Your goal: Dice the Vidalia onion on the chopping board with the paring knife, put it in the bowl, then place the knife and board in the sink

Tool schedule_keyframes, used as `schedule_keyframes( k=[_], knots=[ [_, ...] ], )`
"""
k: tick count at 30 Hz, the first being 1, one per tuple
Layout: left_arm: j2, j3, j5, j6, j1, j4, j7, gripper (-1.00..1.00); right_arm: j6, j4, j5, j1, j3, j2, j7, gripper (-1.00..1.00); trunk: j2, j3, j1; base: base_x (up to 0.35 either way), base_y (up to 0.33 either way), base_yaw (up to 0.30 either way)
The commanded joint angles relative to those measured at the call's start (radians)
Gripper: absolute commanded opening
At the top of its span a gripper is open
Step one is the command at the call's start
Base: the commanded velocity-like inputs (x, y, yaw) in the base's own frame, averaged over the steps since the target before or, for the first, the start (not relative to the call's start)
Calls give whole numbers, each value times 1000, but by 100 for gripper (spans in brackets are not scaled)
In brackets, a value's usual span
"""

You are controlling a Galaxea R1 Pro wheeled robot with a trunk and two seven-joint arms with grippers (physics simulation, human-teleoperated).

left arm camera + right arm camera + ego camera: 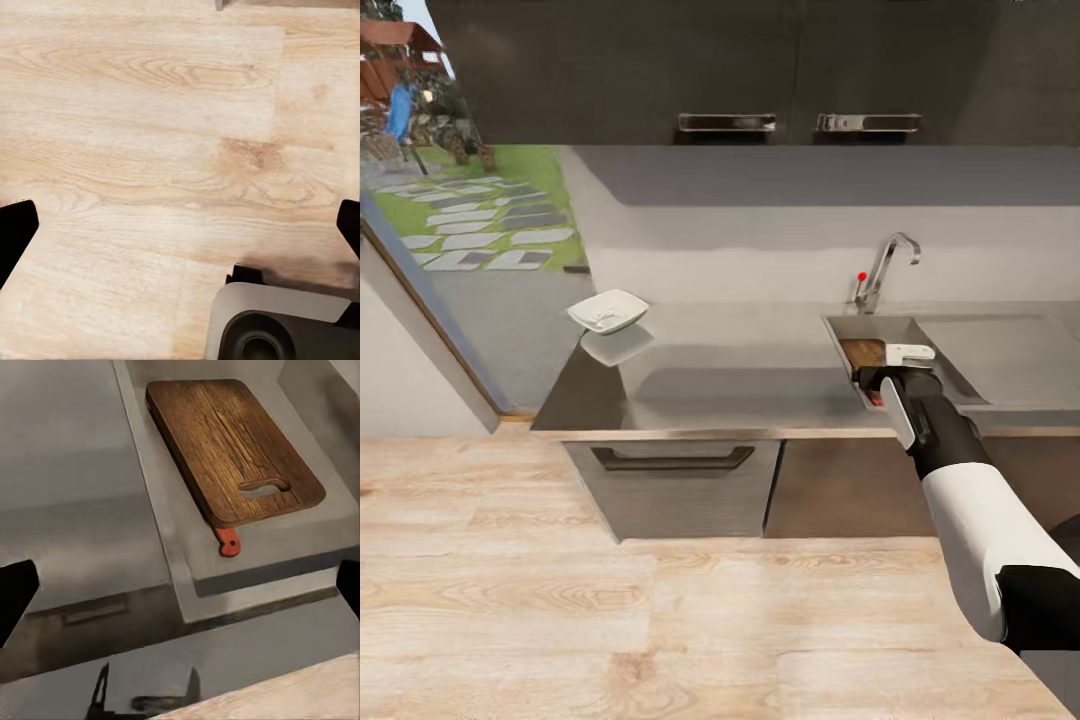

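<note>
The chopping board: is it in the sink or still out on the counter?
In the sink. The chopping board lies flat on the basin floor of the sink, with the paring knife's red handle poking out from beneath it.

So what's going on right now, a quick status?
Right end effector open, empty, above the sink. Chopping board in the basin, knife handle poking out beneath it. Bowl on the counter. Nothing blocking.

chopping board (232, 446) in sink (161, 521); paring knife (227, 541) underneath
</note>
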Motion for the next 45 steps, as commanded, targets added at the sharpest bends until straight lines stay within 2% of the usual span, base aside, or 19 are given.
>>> schedule_keyframes(
  k=[1, 10, 27, 32, 34, 35, 36, 37, 41, 42, 43, 45],
  knots=[
    [0, -1, 5, -6, -2, 4, -2, 100, 3, -1, -10, -1, 1, 0, -7, 100, -2, -2, 0, -281, 188, 0],
    [0, -1, 5, -6, -2, 4, -2, 100, 3, 1, -11, -1, 1, 0, -7, 100, -2, -2, 0, -319, -15, 0],
    [0, -1, 5, -6, -2, 4, -2, 100, -3, 23, -10, 6, 2, 3, -2, 100, -2, -2, 0, -285, -206, 0],
    [0, -1, 5, -6, -2, 4, -2, 100, -24, 81, -10, 7, 2, 3, 2, 100, -2, -2, 0, -144, -124, 0],
    [0, -1, 5, -6, -2, 4, -2, 100, -77, 155, -10, 8, 2, 3, 10, 100, -2, -2, 0, -17, -15, 0],
    [0, -1, 5, -6, -2, 4, -3, 100, -132, 222, -8, 8, 2, 3, 16, 100, -2, -2, 0, -5, -5, 0],
    [0, -1, 5, -6, -2, 4, -2, 100, -250, 358, -1, 8, 2, 3, 29, 100, -2, -2, 0, -2, -2, 0],
    [0, -1, 5, -6, -2, 4, -3, 100, -302, 416, 4, 8, 2, 3, 38, 100, -2, -2, 0, -1, -1, 0],
    [0, -1, 5, -6, -2, 4, -3, 100, -639, 767, 57, 11, 5, 7, 134, 100, -2, -2, 0, 0, 0, 0],
    [0, -1, 5, -6, -2, 4, -3, 100, -697, 800, 64, 23, 5, 11, 151, 100, -2, -2, 0, 0, 0, 0],
    [0, -1, 5, -6, -2, 4, -3, 100, -746, 821, 68, 51, 5, 17, 165, 100, -2, -2, 0, 0, 0, 0],
    [0, -1, 5, -6, -2, 4, -3, 100, -833, 844, 78, 175, 5, 43, 182, 100, -2, -2, 0, 0, 0, 0]
  ],
)
